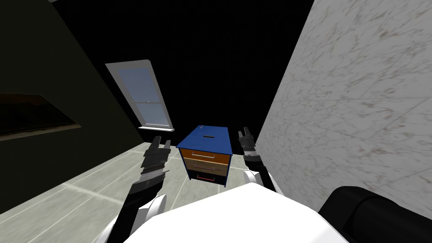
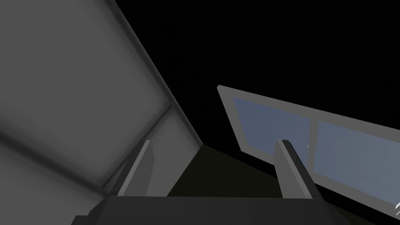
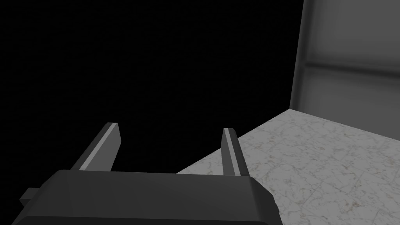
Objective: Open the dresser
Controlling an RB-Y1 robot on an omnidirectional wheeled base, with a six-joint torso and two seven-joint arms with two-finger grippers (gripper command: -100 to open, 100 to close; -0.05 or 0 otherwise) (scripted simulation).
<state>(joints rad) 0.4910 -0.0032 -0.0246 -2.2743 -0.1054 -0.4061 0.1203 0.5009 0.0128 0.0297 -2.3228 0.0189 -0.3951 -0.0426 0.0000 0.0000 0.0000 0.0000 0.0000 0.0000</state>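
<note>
Rising at right, marbled wall (image 1: 358,105); pale tiled floor (image 1: 84,185) below. Blue-topped dresser (image 1: 206,143), three drawer fronts flush, stands beside wall, ahead between arms. Both arms stretched forward, low. Left gripper (image 1: 162,143) left of dresser, right gripper (image 1: 245,133) just right of it, neither touching. Both spread wide, empty.

Likely a home room, window (image 1: 145,95), dresser (image 1: 206,154), tiled floor (image 1: 97,185)

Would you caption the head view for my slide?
Blue-topped dresser ahead, flanked by open left gripper and open right gripper.
</note>
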